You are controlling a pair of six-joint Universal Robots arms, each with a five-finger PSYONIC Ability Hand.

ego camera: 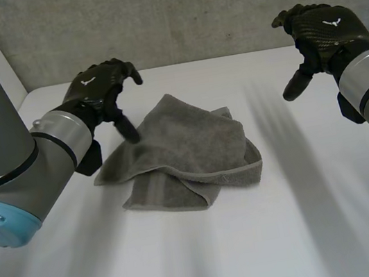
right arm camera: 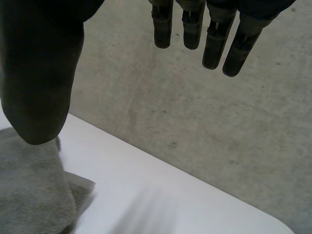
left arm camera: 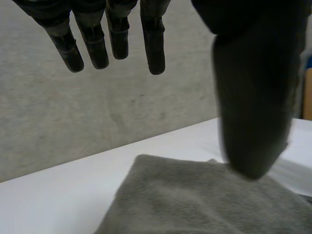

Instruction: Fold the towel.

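Crumpled towel (ego camera: pixel 187 153) toward the far edge of the worktop (ego camera: pixel 311 231); left robot hand (ego camera: pixel 96 88) released beside the towel, right robot hand (ego camera: pixel 325 28) released, well apart

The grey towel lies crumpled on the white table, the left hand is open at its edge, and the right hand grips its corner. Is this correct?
Not the last part. The head view shows the right hand open and apart from the towel, gripping nothing. The towel does lie crumpled on the table, with the left hand open at its edge.
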